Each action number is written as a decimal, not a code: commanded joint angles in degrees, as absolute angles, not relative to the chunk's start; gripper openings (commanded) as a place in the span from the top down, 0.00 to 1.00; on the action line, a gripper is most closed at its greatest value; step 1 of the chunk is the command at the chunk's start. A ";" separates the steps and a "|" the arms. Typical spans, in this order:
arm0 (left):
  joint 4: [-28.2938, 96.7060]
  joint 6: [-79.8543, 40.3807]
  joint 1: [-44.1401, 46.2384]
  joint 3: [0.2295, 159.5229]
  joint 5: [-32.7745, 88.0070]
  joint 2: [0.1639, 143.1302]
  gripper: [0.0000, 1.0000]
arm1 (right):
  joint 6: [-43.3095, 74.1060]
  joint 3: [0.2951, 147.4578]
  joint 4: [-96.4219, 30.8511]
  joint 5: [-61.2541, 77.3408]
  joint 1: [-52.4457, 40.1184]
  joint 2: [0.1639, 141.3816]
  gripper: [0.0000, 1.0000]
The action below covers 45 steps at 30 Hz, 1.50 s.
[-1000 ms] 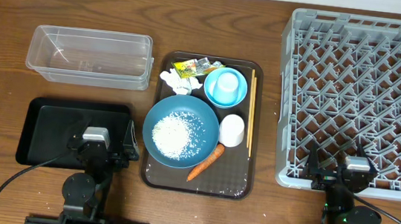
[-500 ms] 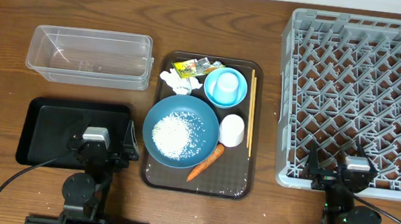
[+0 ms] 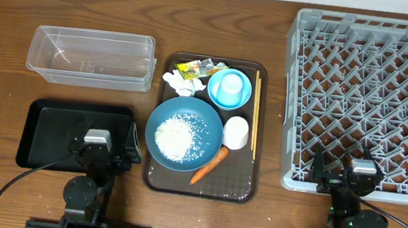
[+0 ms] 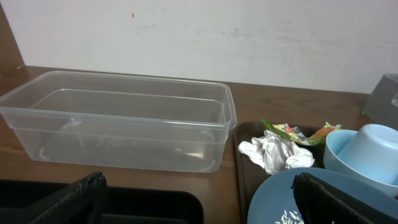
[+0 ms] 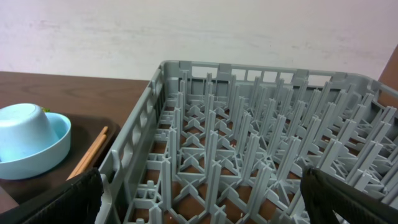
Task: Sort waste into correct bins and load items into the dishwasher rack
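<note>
On the brown serving tray (image 3: 155, 173) a teal-blue bowl (image 3: 184, 133) holds white rice (image 3: 176, 137). Beside it lie an orange carrot (image 3: 209, 165), a whitish-pink cup (image 3: 236, 132), a light-blue cup (image 3: 230, 89), chopsticks (image 3: 255, 114), a crumpled tissue (image 3: 182, 85) and a yellow-green wrapper (image 3: 193, 69). The clear tub (image 3: 92, 57) is at the back left, the black tray (image 3: 56, 133) at the front left, the grey rack (image 3: 369, 101) on the right. My left gripper (image 3: 97, 145) is open over the black tray. My right gripper (image 3: 358, 176) is open over the rack's front edge.
The left wrist view shows the tub (image 4: 118, 118), tissue (image 4: 273, 151), wrapper (image 4: 292, 132) and bowl rim (image 4: 273, 196). The right wrist view shows the rack's pegs (image 5: 249, 143), the light-blue cup (image 5: 28, 140) and chopsticks (image 5: 90, 152). A pale wall stands behind.
</note>
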State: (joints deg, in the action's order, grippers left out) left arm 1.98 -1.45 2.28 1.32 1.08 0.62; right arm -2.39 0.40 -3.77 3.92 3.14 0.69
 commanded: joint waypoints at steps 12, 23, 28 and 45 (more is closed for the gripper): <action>2.81 -36.23 2.04 0.27 41.56 0.27 0.03 | -3.27 0.32 -4.03 3.90 2.28 0.38 0.01; 0.93 -43.92 1.93 17.76 57.14 5.69 0.03 | -3.27 0.32 -4.03 3.90 2.28 0.38 0.01; 28.84 -26.85 1.96 38.22 56.31 22.76 0.03 | -3.27 0.32 -4.03 3.90 2.28 0.38 0.01; 74.85 -16.16 14.33 70.08 25.56 57.63 0.02 | -3.29 0.32 -4.03 3.90 2.28 0.38 0.01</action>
